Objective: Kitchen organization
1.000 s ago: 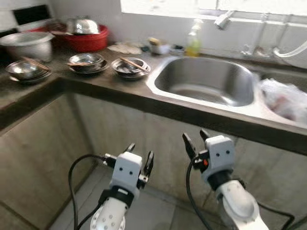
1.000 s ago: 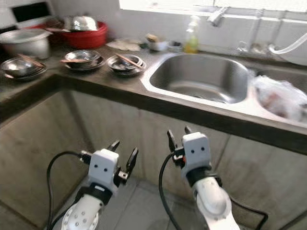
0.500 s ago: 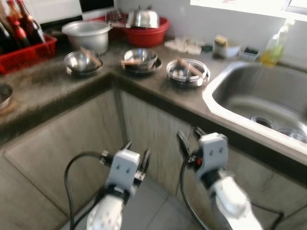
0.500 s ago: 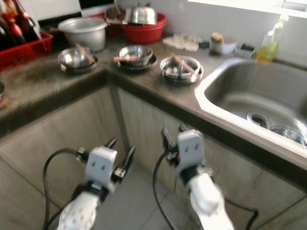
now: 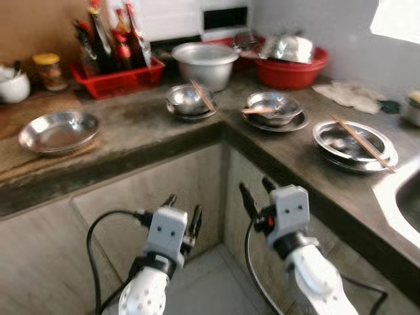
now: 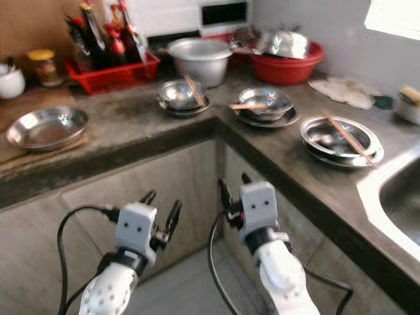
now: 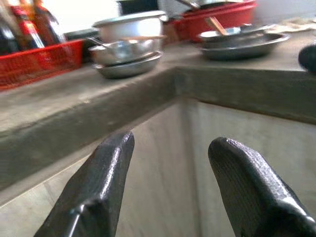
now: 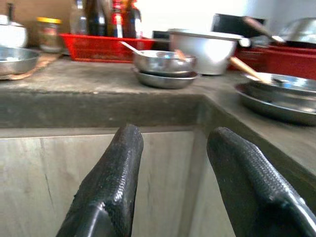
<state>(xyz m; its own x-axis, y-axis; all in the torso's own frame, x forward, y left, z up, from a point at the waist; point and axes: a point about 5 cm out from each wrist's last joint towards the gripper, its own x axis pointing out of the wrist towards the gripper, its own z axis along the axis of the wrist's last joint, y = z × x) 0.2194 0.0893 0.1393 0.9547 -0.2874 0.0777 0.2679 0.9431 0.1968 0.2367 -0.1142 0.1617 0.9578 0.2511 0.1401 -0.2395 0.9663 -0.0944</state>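
Nothing's really started as far as I can tell. Left gripper and right gripper are in front of the dark stone L-shaped counter, fingers apart, holding nothing. Steel bowls with chopsticks and the red plastic basin sit untouched.
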